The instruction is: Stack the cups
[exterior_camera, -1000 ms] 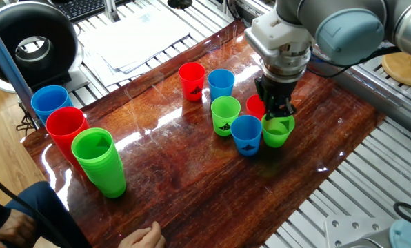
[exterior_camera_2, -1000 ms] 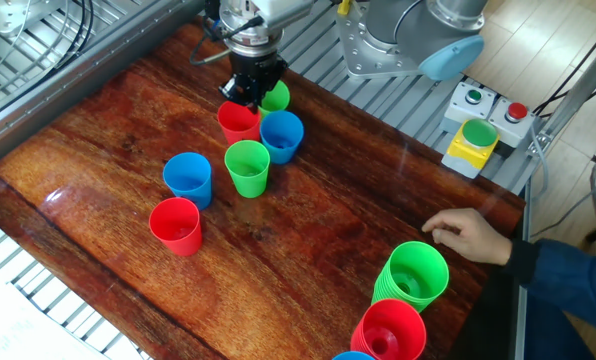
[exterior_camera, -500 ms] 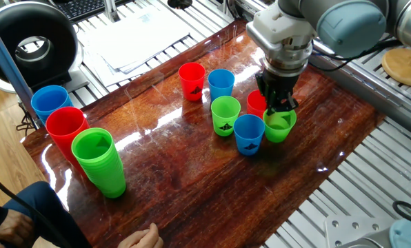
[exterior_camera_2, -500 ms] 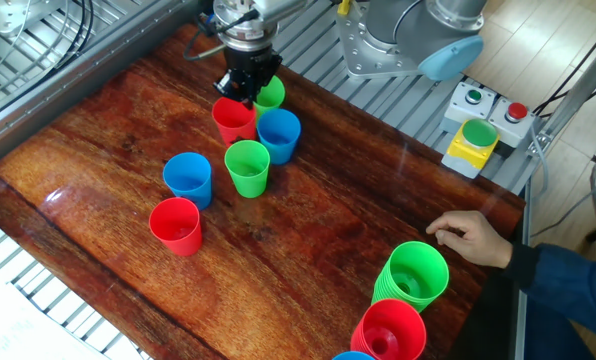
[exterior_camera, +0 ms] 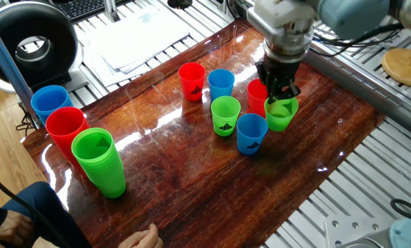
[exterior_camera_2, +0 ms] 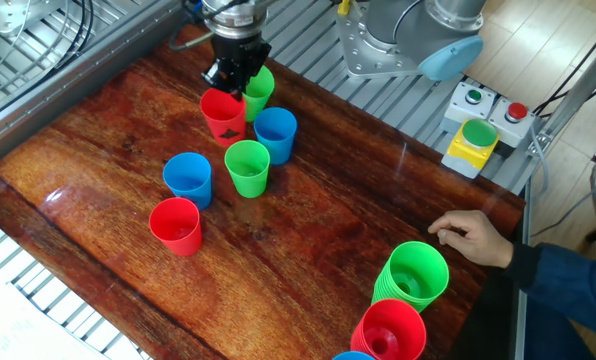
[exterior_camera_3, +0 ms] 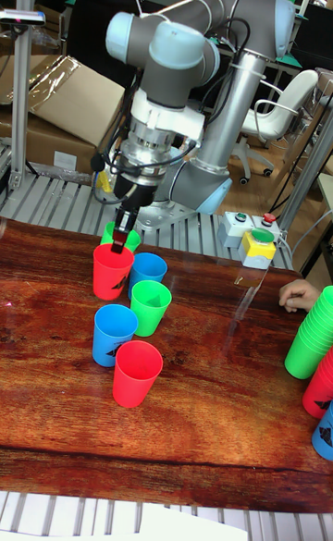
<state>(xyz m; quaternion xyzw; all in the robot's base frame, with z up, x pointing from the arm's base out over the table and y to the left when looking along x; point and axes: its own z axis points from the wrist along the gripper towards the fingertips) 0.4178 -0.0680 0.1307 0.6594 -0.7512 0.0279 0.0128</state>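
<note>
Wood table (exterior_camera: 192,172), gripper (exterior_camera: 280,96) pinching green cup (exterior_camera: 281,114) (lifted)

The counter (exterior_camera: 192,172) is dark reddish wood, varnished to a high gloss with bright glare streaks. The cups (exterior_camera: 225,114) look like smooth, slightly shiny plastic in red, blue and green. The arm (exterior_camera_3: 171,51) has grey matt shells and bare metal. Ribbed metal rails (exterior_camera: 371,186) frame the counter at 4 o'clock.

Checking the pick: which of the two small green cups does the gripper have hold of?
The green cup beside the red cup, at the gripper; its fingers pinch its rim. The other green cup stands free mid-cluster.
</note>
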